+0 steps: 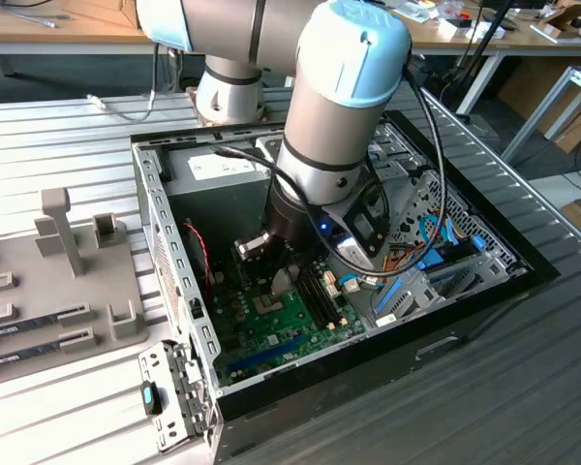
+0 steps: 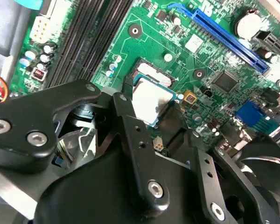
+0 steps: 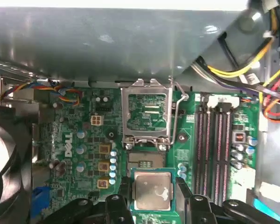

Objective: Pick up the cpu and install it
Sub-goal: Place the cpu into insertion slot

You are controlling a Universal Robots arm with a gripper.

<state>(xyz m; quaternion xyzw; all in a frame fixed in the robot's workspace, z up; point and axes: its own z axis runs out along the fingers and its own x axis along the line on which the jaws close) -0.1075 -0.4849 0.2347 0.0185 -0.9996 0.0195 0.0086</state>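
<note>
The cpu [image 3: 151,190] is a small square chip with a silvery top and a thin green rim. My gripper [image 3: 151,198] is shut on it, one black finger [image 3: 122,198] on each side. In the second wrist view the cpu [image 2: 151,99] hangs tilted just over the open socket [image 2: 152,73], partly covering it. The socket's metal frame [image 3: 146,114] stands flipped open, and the socket bed [image 3: 146,161] lies right beside the chip's edge. In the exterior view the gripper [image 1: 271,273] reaches down into the computer case over the green motherboard [image 1: 290,325].
Dark memory slots [image 3: 217,149] run beside the socket. A long blue slot [image 2: 226,35] crosses the board. Bundled cables [image 3: 252,70] and the case wall [image 1: 174,262] hem the arm in. A grey tray [image 1: 58,291] with holders lies at the exterior view's left.
</note>
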